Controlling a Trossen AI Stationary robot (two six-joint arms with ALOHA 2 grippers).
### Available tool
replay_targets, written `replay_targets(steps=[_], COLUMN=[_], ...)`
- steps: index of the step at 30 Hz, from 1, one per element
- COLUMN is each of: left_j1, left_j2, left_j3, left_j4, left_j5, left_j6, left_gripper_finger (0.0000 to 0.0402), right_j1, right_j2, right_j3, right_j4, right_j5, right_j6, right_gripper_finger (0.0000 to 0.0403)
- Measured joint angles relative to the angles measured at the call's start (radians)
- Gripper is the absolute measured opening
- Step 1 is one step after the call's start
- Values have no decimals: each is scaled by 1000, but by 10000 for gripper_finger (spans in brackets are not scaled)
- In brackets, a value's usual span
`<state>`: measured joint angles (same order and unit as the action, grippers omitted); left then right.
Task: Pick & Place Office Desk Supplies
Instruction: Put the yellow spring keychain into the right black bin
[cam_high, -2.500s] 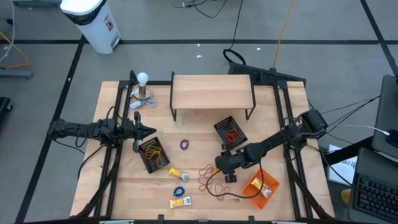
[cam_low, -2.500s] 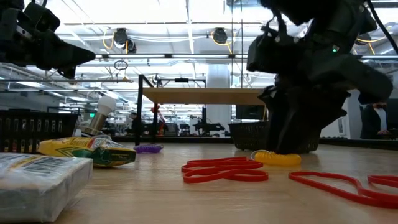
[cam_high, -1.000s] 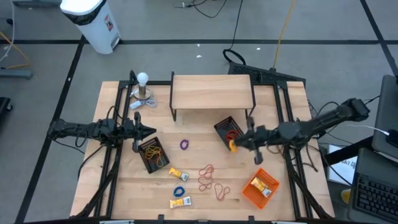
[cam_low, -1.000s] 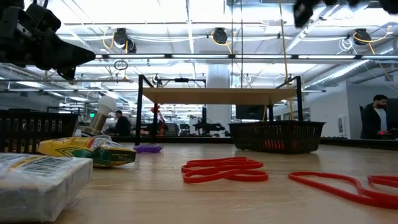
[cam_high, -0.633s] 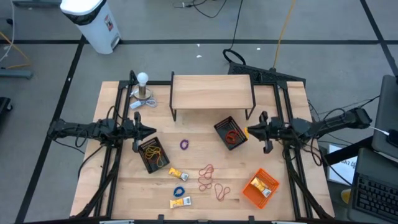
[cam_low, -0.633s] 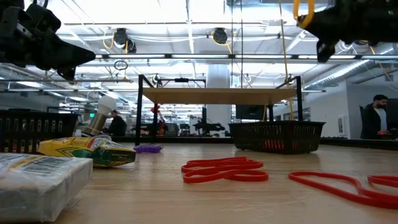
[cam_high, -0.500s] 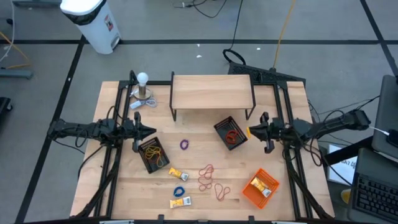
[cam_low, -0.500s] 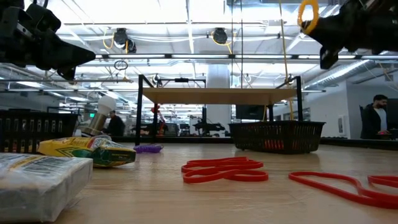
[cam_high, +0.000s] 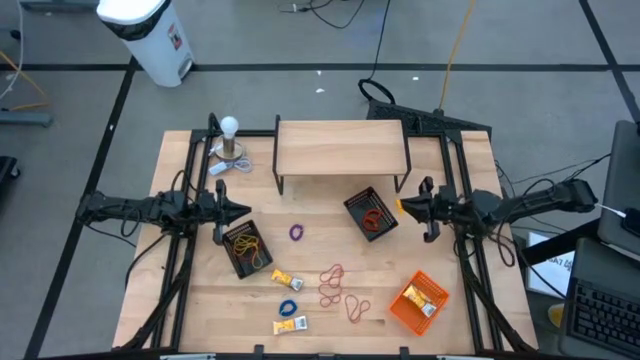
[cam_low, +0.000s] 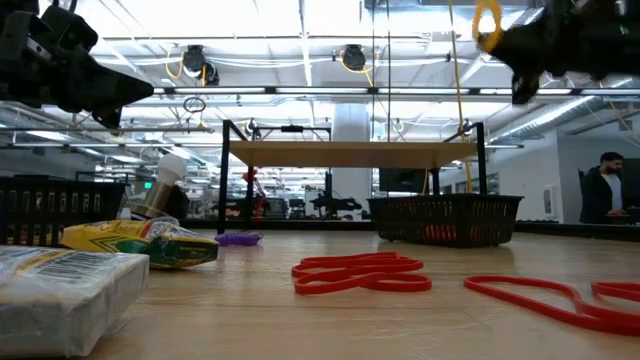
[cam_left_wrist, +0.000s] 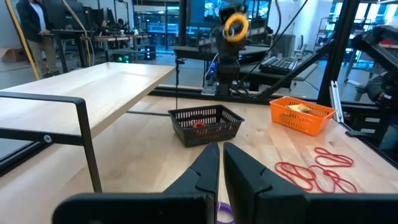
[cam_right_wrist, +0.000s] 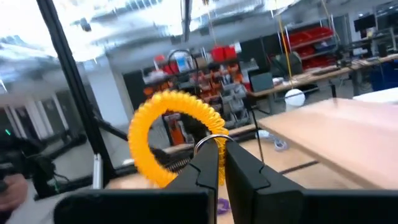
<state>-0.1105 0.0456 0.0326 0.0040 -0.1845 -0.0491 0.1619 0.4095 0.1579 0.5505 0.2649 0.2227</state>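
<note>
Keeping the left gripper (cam_high: 245, 211) parked at the table's left side, just beside the left black wire-mesh tray (cam_high: 247, 247), matte dark fingers drawn nearly together on nothing, unmoved across the last seconds.

Leaving the loose supplies lying flat on the pale wooden tabletop (cam_high: 200, 300) between the two arms: a small purple rubber loop (cam_high: 297, 232), a glossy yellow-and-white rectangular packet (cam_high: 286, 279), a blue rubber loop (cam_high: 289, 308), a second yellow-and-white packet (cam_high: 291, 325), and a tangle of thin red rubber-band loops (cam_high: 333, 283), limp and kinked rather than round.

Having lifted the right gripper (cam_high: 405, 209) away from that red tangle, carrying it up across the central black mesh basket (cam_high: 371, 212) and out to the basket's right edge, high above the table in the low view. Barely shifting it over the last half second. Pinching the fingers tight on a yellow ribbed coil ring (cam_right_wrist: 174, 134), springy-looking and holding its round shape, with a thin metal ring (cam_right_wrist: 208, 142) showing at the fingertips. Hanging the coil clear of everything, well above the basket rim, as the left wrist view also shows (cam_left_wrist: 236, 27).

Reading this as the carry stage still under way and the release not yet made: probably heading for the basket already holding red bands, not the orange plastic tray (cam_high: 419, 303) holding packets nearer the front edge. Expecting a light, bouncy drop from a coil like this.
</note>
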Motion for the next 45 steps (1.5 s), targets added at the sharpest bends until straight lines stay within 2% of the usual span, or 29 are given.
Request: replay_targets(steps=[6, 11, 21, 29, 37, 40, 45], left_j1=[0, 0, 0, 0, 0, 0, 0], left_j2=[0, 0, 0, 0, 0, 0, 0], left_j3=[0, 0, 0, 0, 0, 0, 0], left_j4=[16, 16, 15, 15, 15, 15, 15], left_j5=[-10, -10, -7, -7, -7, -8, -8], left_j6=[2, 2, -5, -5, -4, -4, -5], left_gripper_finger=[26, 26, 26, 26, 26, 26, 26], right_j1=[1, 0, -58, -82, -93, -93, -100], right_j2=[175, 378, 694, 832, 903, 903, 880], right_j3=[263, 395, 477, 539, 542, 542, 543], right_j4=[-382, -550, -763, -847, -870, -869, -866], right_j5=[72, 104, 78, 46, 44, 48, 48], right_j6=[6, 49, 209, 223, 221, 211, 230], right_gripper_finger=[4, 4, 4, 4, 6, 32, 123])
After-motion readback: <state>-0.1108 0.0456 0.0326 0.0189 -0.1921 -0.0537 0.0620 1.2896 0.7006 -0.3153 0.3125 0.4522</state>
